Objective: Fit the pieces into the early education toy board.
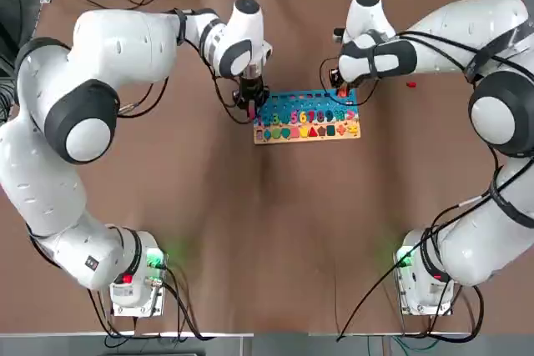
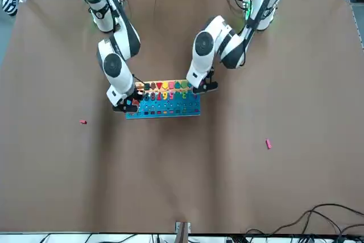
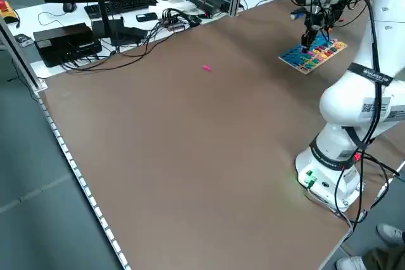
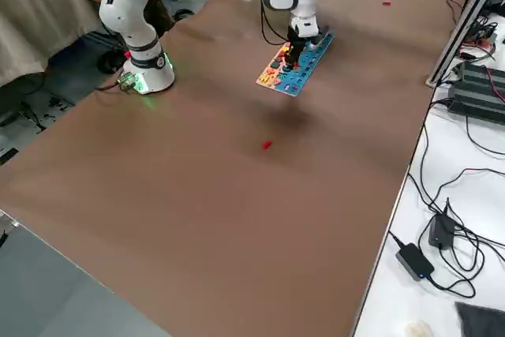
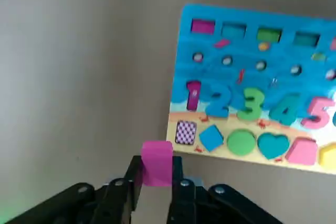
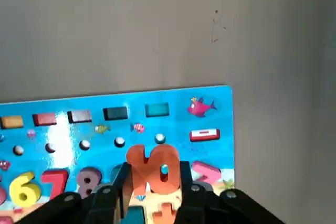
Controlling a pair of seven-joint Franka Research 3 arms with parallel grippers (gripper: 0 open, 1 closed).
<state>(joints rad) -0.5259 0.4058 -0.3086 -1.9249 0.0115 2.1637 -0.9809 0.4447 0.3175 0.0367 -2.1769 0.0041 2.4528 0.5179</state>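
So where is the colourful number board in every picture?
Top view: toy board, upper middle, between both grippers.
Front view, upper middle, under the arms.
Left side view, upper right.
Right side view, top middle.
Left wrist view, beyond the held pink piece.
Right wrist view, under the orange "10".
Shared landmark: its blue part.
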